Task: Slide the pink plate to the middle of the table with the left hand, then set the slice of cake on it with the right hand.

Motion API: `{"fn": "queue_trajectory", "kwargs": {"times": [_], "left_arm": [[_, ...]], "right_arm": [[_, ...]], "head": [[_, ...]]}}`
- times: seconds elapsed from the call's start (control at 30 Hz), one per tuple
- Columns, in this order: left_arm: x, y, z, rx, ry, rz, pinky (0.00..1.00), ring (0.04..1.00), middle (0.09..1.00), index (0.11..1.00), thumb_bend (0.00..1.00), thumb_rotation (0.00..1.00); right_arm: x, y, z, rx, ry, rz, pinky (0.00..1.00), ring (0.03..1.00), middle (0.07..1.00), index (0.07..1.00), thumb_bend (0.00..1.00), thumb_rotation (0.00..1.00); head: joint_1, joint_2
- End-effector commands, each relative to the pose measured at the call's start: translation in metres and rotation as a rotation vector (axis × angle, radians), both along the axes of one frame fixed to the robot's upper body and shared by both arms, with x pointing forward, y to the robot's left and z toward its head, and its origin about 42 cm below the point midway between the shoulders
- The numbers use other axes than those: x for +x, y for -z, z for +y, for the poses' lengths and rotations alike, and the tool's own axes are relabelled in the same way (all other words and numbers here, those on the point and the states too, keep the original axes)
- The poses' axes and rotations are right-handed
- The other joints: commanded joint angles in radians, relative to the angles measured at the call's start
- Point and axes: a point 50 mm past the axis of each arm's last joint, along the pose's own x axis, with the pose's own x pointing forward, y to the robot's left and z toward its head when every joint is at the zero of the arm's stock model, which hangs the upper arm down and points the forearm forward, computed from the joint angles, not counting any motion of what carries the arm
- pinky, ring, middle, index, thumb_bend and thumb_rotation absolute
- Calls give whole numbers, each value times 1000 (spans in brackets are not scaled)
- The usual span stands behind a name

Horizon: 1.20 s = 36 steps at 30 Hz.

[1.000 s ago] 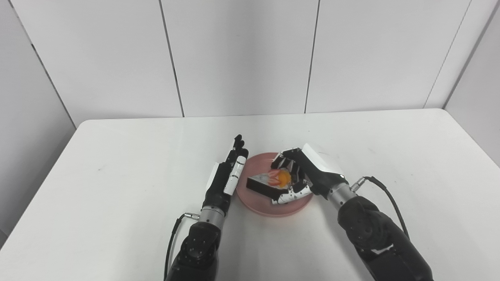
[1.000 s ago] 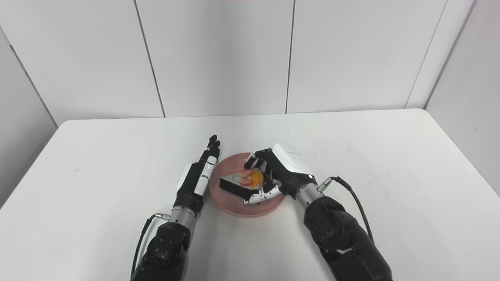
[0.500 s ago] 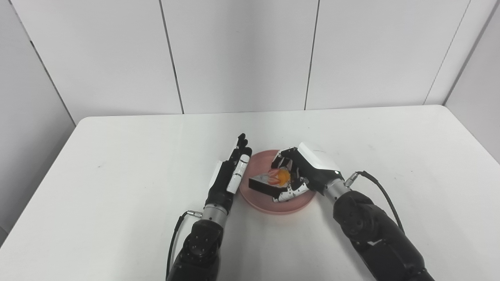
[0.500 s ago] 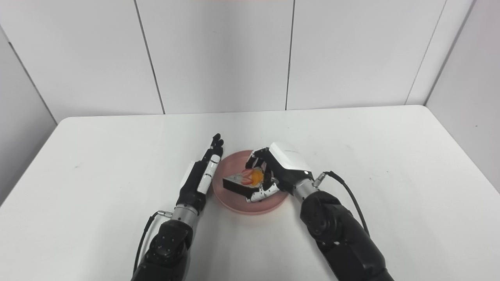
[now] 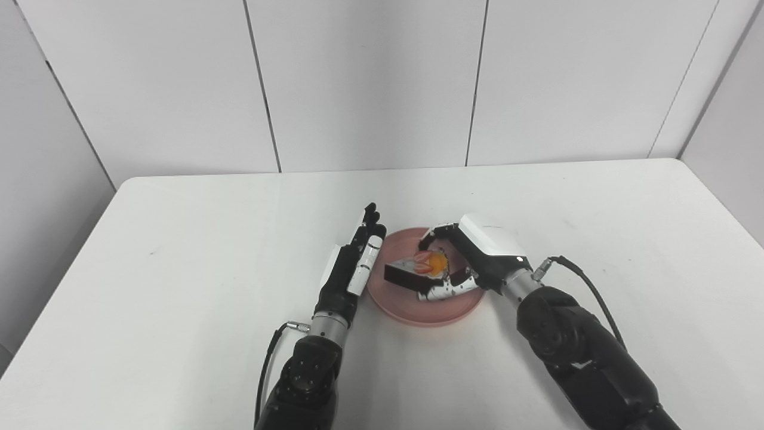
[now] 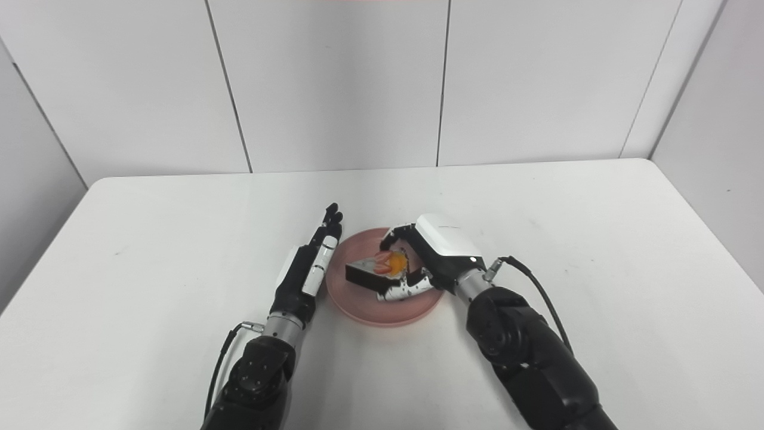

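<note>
No writing is legible. A round, smooth pink plate sits mid-worktop. On it lies a dark wedge of cake, fruit-topped, gripped by the right hand. The left hand, flat and empty, rests beside the plate.

Bright, even light; soft shadows
</note>
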Motion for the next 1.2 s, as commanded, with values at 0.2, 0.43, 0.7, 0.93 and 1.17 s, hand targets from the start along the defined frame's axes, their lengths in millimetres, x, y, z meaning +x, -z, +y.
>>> {"fn": "queue_trajectory", "kwargs": {"times": [0.2,0.43,0.7,0.93,1.17], "left_arm": [[-2,-5,3,-16,1,-13,1000,1000,1000,1000,633,1000],[-2,-5,14,-22,-16,-5,1000,1000,1000,1000,653,1000],[-2,-5,29,-40,-32,-5,1000,1000,1000,1000,566,1000],[-2,0,41,-48,-30,6,1000,1000,1000,1000,586,1000],[0,0,47,-47,-32,15,1000,1000,1000,1000,560,1000]], "right_arm": [[-14,-18,-11,146,-51,-42,870,957,983,970,668,655],[-25,-11,-18,283,-21,-29,851,991,1000,1000,663,699],[-23,-5,-17,550,83,-4,966,1000,1000,1000,649,861],[-22,4,-9,718,126,-34,997,1000,1000,1000,600,906],[-22,14,-4,831,184,37,1000,1000,1000,1000,619,945]], "head": [[11,12],[49,17],[44,1],[43,-15],[39,-20]]}}
